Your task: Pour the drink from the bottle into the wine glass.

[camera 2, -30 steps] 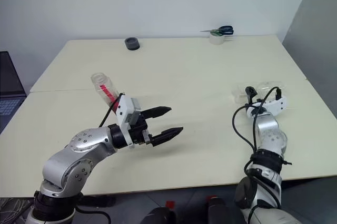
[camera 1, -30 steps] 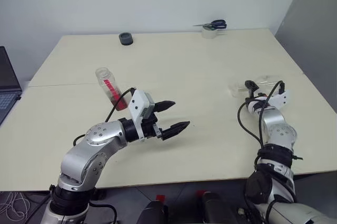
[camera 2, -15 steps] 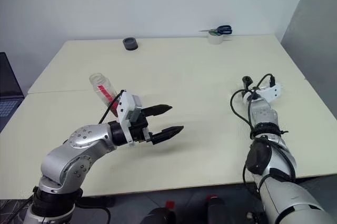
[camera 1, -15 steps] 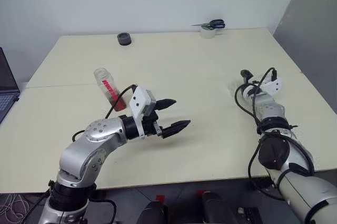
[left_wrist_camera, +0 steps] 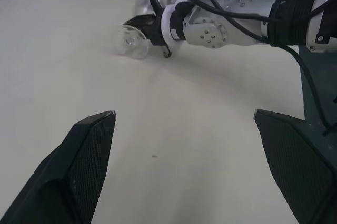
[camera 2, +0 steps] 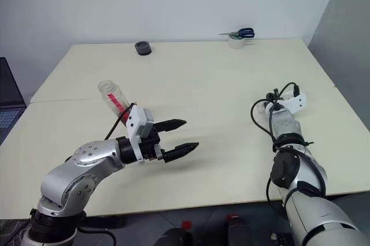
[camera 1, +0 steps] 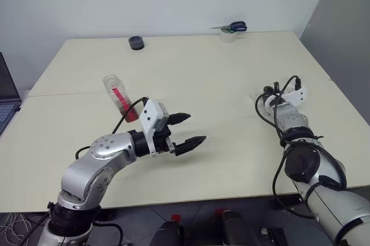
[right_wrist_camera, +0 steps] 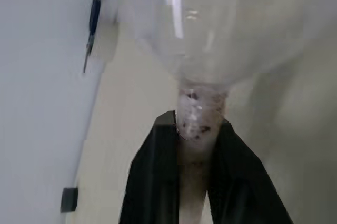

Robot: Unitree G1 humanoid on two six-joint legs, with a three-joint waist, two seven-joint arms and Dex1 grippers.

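The wine glass (left_wrist_camera: 130, 40) lies on its side at the right of the table. My right gripper (right_wrist_camera: 197, 123) is shut on its thin stem, just below the clear bowl (right_wrist_camera: 210, 24). From the head, that gripper (camera 1: 267, 92) is seen low over the table, pointing away from me. The bottle (camera 1: 118, 97), clear with a red label strip, stands upright at the left. Its lower part shows beside my left wrist, with dark red drink in it. My left gripper (camera 1: 196, 127) hovers open and empty to the right of the bottle.
A grey tape roll (camera 1: 137, 42) sits at the table's far edge. Blue-handled scissors (camera 1: 234, 26) lie on a pale roll at the far right. A laptop (camera 1: 6, 93) shows at the left edge, and a grey partition stands to the right of the table.
My right arm has stretched forward along the table, and its gripper has shut on the wine glass stem. My left arm and the bottle have stayed in place.
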